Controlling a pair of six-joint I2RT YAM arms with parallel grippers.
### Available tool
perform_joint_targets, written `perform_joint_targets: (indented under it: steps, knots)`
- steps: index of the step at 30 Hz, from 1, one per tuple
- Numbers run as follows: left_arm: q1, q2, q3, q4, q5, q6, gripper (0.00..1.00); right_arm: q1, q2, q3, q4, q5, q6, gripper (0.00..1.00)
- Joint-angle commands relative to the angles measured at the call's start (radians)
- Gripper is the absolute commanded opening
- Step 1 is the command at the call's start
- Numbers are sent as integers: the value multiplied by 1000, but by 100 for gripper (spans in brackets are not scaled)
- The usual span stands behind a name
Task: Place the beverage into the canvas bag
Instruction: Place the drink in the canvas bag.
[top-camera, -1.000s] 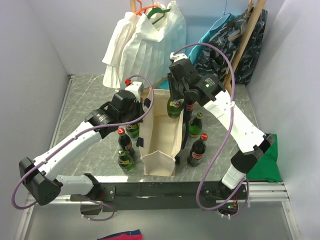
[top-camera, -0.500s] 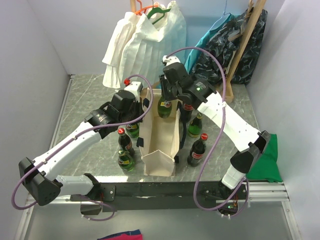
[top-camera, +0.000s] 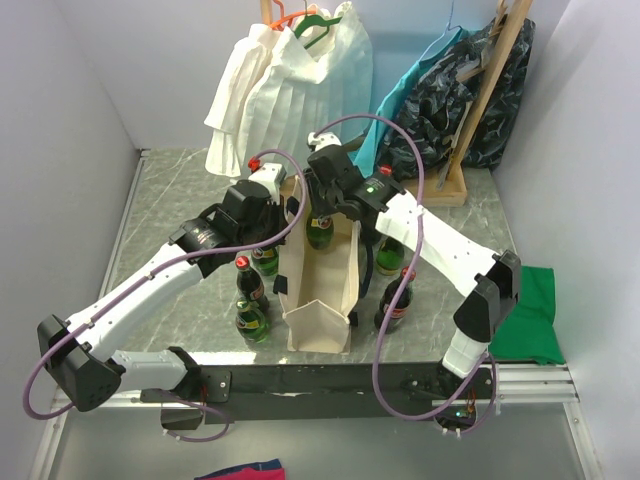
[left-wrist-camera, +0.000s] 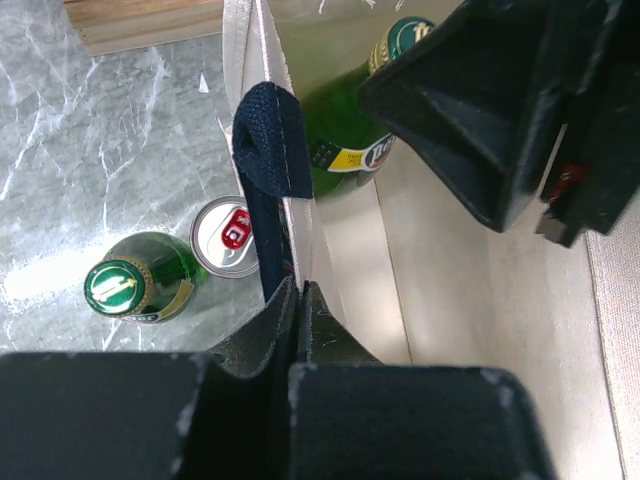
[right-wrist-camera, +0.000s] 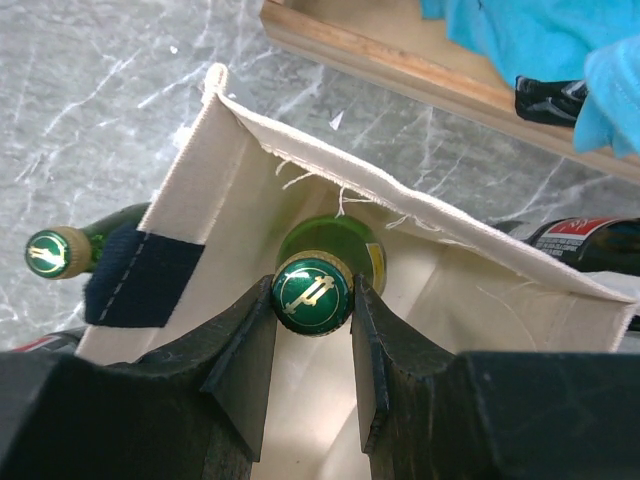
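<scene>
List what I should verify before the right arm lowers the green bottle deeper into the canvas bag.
1. Right claw shut on the neck of the green bottle: ok.
2. Bottle inside the mouth of the canvas bag, not over its rim: ok.
3. Left claw pinching the bag's side wall, mouth open: ok.
4. Navy strap lying at the wall, out of the bottle's path: ok.
5. Space under the bottle free: cannot tell, hidden by the bottle and claw.

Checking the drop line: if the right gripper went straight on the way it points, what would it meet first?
Probably the open inside of the canvas bag: the right gripper, shut on the green bottle, points down into it. How deep the bag floor lies is unclear.
</scene>
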Motion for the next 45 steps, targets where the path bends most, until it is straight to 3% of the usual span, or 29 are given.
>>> perform_joint_targets:
  steps: [1,18,45]
  knots:
    - [-1,-23,2,39,8,-3,1,7,-26,17,189,38,13,0]
    - [-1,-26,11,33,21,0,1,7,-8,-149,369,88,13,0]
    - [-1,-34,10,19,18,5,1,14,-2,-293,496,104,56,0]
